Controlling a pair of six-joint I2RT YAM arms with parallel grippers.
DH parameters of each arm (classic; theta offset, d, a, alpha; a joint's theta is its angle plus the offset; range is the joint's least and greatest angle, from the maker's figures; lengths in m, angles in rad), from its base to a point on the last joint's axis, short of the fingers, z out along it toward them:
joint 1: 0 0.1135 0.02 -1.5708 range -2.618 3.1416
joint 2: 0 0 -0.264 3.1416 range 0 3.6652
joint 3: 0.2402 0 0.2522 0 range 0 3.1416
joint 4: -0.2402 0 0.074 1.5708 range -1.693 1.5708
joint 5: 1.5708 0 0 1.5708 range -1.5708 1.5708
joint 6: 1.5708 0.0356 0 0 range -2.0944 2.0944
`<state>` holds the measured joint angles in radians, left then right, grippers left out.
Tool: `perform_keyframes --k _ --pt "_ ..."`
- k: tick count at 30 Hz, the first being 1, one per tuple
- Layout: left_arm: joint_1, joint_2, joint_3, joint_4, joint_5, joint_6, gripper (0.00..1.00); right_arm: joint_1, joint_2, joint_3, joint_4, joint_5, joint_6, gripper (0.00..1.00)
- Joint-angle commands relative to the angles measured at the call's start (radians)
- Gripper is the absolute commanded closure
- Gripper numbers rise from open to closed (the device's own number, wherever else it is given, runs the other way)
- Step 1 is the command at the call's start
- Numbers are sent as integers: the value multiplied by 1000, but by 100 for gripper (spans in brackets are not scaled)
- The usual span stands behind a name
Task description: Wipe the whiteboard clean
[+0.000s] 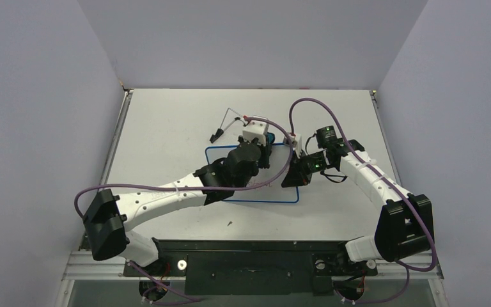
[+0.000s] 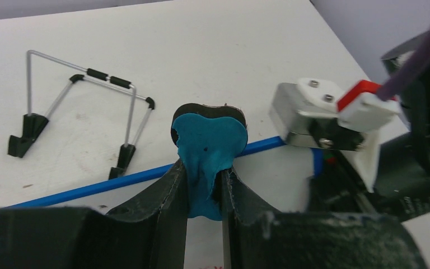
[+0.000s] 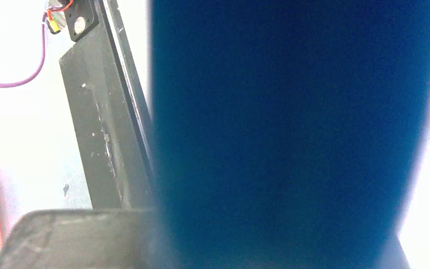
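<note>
The left gripper (image 2: pixel 204 193) is clamping a blue-faced eraser (image 2: pixel 208 151) with a black backing. Its two black fingers are pressing on the lower part of the eraser while the rounded upper part is projecting beyond the fingertips. The eraser is hanging over the far edge of the whiteboard (image 1: pixel 275 192), which is being held up off the table (image 1: pixel 166 128) with its thin blue rim showing along the edges.

The right gripper (image 1: pixel 294 171) is sitting at the right edge of the whiteboard with its jaws closed and appears to be pinching the rim. In the right wrist view a blurred dark blue band is filling most of the frame, so the contact itself is not sharp.

The black-tipped wire stand (image 2: pixel 110 79) is lying on the table just beyond the far edge of the whiteboard, apart from it.
</note>
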<state>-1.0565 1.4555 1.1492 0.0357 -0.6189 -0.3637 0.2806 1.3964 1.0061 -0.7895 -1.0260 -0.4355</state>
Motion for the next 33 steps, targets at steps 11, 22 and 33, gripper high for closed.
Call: perform_keyframes --k 11,22,33 --pt "41 -49 -103 127 -102 -79 100 10 -40 -2 -23 37 -46 100" --pt "130 -192 -242 143 -108 -92 100 7 -43 -2 -24 40 -46 100" --pt "200 -592 -683 150 147 -181 100 7 -40 0 -26 49 -47 100"
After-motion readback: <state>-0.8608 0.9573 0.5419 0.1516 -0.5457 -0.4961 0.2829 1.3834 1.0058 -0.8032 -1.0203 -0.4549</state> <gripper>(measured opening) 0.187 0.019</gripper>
